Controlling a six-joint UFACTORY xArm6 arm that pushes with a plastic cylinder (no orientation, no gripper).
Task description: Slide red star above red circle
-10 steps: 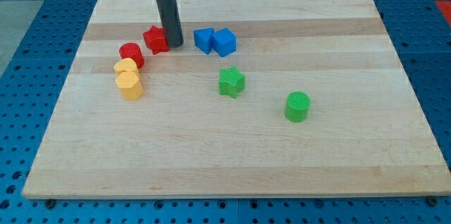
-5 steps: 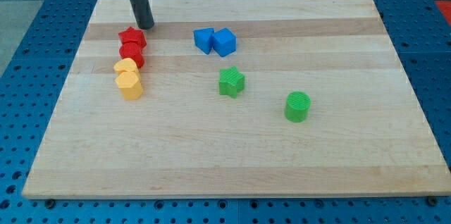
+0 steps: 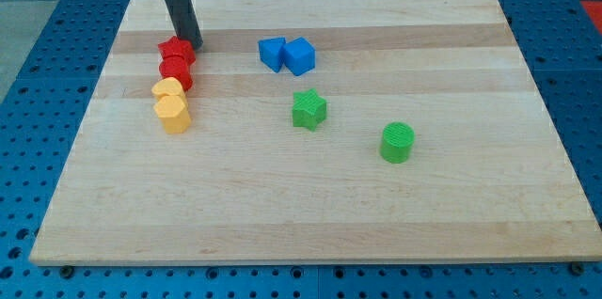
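Observation:
The red star sits near the board's upper left, directly above the red circle and touching it. My tip is just to the right of the red star's upper edge, very close to it or touching it. The dark rod rises from there toward the view's top.
Two yellow blocks stand stacked in a column right below the red circle. Two blue blocks sit side by side to the right. A green star and a green circle lie further right and lower. The wooden board carries them all.
The red star was pushed left from beside the rod to above the red circle. My tip moved left and up, then came down slightly beside the star.

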